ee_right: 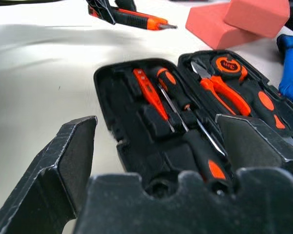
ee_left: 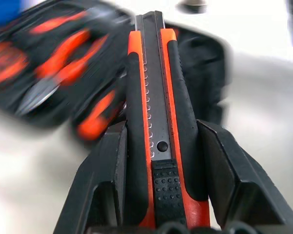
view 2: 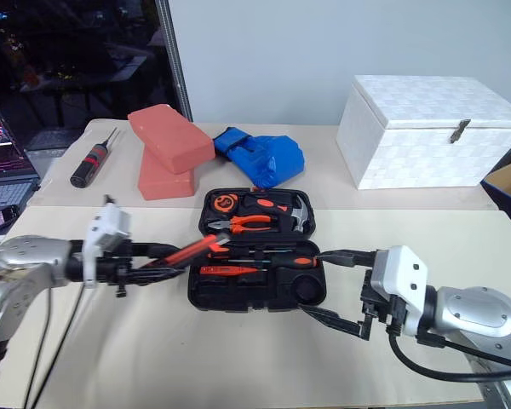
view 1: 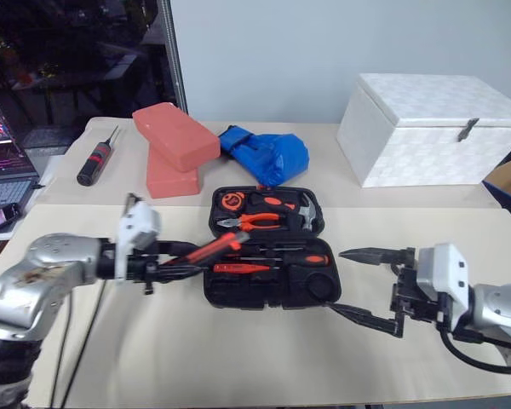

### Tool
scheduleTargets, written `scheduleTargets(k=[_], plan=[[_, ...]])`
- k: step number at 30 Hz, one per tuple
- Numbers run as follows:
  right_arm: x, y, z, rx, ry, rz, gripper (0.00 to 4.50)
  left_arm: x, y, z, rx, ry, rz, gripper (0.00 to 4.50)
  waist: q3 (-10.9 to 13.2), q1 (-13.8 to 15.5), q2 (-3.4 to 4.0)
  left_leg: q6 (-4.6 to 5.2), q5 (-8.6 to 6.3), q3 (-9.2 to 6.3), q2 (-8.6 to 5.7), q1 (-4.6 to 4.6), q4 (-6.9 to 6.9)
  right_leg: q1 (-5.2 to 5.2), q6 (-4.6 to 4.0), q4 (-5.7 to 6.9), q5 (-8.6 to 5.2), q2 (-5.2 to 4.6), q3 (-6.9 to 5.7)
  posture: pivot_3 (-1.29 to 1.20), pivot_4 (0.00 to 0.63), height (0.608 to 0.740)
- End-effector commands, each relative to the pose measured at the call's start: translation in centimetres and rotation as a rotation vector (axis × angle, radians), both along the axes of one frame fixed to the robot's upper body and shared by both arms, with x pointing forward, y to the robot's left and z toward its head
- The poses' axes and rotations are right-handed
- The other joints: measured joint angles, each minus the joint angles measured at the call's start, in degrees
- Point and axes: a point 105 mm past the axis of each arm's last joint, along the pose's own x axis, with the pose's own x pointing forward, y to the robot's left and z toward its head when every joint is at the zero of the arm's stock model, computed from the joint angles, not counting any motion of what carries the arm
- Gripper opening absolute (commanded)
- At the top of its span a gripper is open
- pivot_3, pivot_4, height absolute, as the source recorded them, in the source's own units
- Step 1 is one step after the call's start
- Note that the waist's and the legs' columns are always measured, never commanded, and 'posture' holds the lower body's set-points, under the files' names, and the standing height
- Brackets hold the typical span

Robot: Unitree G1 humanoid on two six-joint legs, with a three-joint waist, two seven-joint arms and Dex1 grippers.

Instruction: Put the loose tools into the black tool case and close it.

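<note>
- White box (view 1: 426, 128), lid shut, far right.
- Two pink blocks (view 1: 175, 145), stacked askew.
- Blue bag (view 1: 268, 153), beside blocks.
- Black screwdriver (view 1: 95, 162), far left.
- Laptop (view 1: 4, 170), left edge.

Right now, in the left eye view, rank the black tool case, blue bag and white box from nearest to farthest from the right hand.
From the right hand:
1. Black tool case, open, just beside its fingertips.
2. White box, at the table's back, on the hand's own side.
3. Blue bag, back centre, behind the case.

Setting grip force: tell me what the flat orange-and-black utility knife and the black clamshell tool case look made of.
Utility knife: orange plastic with matte black rubbery grip strips, plus a grey metallic-looking blade track with notches. Black tool case: matte moulded plastic, judging by its shaped recesses.
</note>
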Motion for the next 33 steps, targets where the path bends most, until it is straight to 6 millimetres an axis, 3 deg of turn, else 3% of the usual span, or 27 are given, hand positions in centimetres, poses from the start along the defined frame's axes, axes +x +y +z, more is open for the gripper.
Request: scheduleTargets(k=[1, 9, 13, 25, 29, 31, 33], plan=[[-0.9, -0.7, 1.1, -0.027, -0.038, 0.000, 4.50, -0.1, -2.9, -1.2, 0.049, 0.001, -0.081, 1.68, 0.0, -0.3, -0.01, 0.00, 0.00, 0.00, -0.01, 0.00, 0.00, 0.00, 0.00, 0.00, 0.00, 0.00, 0.01, 0.00, 0.150, 0.740], [-1.0, -2.4, 1.2, -0.085, -0.013, -0.015, 4.50, 1.2, -6.0, -4.2, 0.170, -0.008, -0.137, 1.68, 0.0, -0.9, -0.02, 0.02, 0.01, -0.05, 0.09, 0.08, 0.03, 0.03, -0.10, 0.10, 0.04, 0.21, 0.04, 0.00, 0.150, 0.740], [-1.1, -2.6, 1.1, -0.107, 0.017, 0.022, 4.50, 1.5, -6.5, -5.1, 0.222, -0.040, -0.167, 1.68, 0.0, -0.9, -0.03, 0.02, 0.01, -0.05, 0.08, 0.07, 0.12, 0.07, -0.08, 0.07, 0.05, 0.20, 0.08, 0.00, 0.150, 0.740], [-0.3, -2.9, 1.7, -0.146, 0.018, 0.083, 4.50, 3.2, -4.5, -6.2, 0.336, -0.072, -0.163, 1.68, 0.0, -0.9, -0.02, 0.02, 0.01, -0.07, 0.08, 0.34, 0.12, 0.33, -0.08, 0.08, 0.05, 0.19, 0.05, 0.00, 0.150, 0.740], [-0.2, -2.8, 1.8, -0.150, 0.013, 0.091, 4.50, 3.2, -4.8, -6.5, 0.336, -0.073, -0.177, 1.68, 0.0, -0.9, -0.02, 0.02, 0.01, -0.08, 0.09, 0.72, 0.12, 0.72, -0.23, 0.04, -0.05, 0.18, 0.03, 0.00, 0.150, 0.740], [-0.2, -2.7, 1.8, -0.150, 0.012, 0.094, 4.50, 3.1, -5.4, -5.6, 0.252, -0.056, -0.162, 2.68, 0.0, -0.9, -0.01, 0.02, 0.01, -0.07, 0.08, 0.77, 0.12, 0.76, -0.37, 0.03, -0.14, 0.16, 0.05, 0.00, 0.150, 0.740], [-0.2, -2.6, 1.8, -0.150, 0.012, 0.096, 4.50, 3.0, -5.6, -4.5, 0.179, -0.043, -0.148, 3.12, 0.0, -0.8, -0.01, 0.02, 0.02, -0.07, 0.07, 0.78, 0.13, 0.77, -0.39, 0.04, -0.15, 0.14, 0.06, 0.00, 0.150, 0.740]])
